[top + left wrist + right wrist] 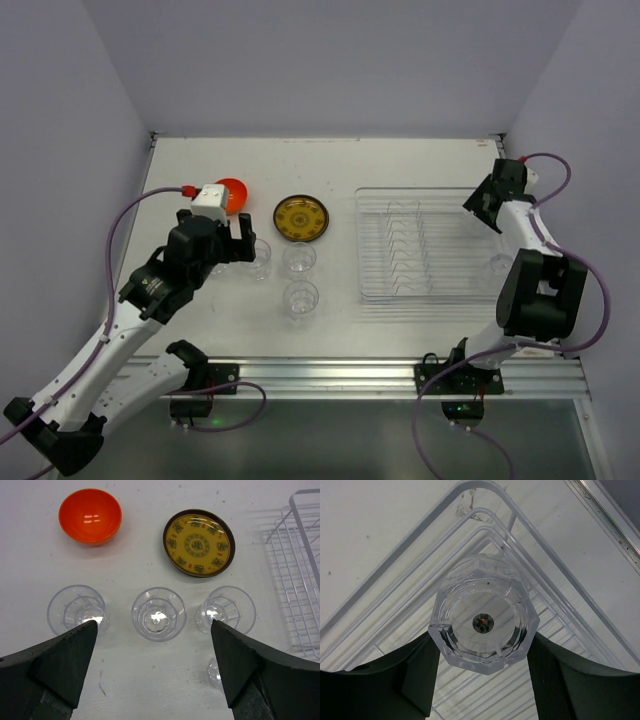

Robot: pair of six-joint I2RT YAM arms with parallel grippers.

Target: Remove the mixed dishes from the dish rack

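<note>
We see an orange-red bowl (90, 515) at eleven o'clock from the left wrist. At one o'clock the plate (199, 542) is yellow with a dark brown rim and rings of small ornate motifs. The cups (158, 613) are clear. The rack (400, 250) is made of whitish-grey wires. Its cup (484, 622) is clear and faceted, with a dark dot at its centre. The table (330, 170) is white.

No text legible; plate (199, 542) marks unclear
</note>
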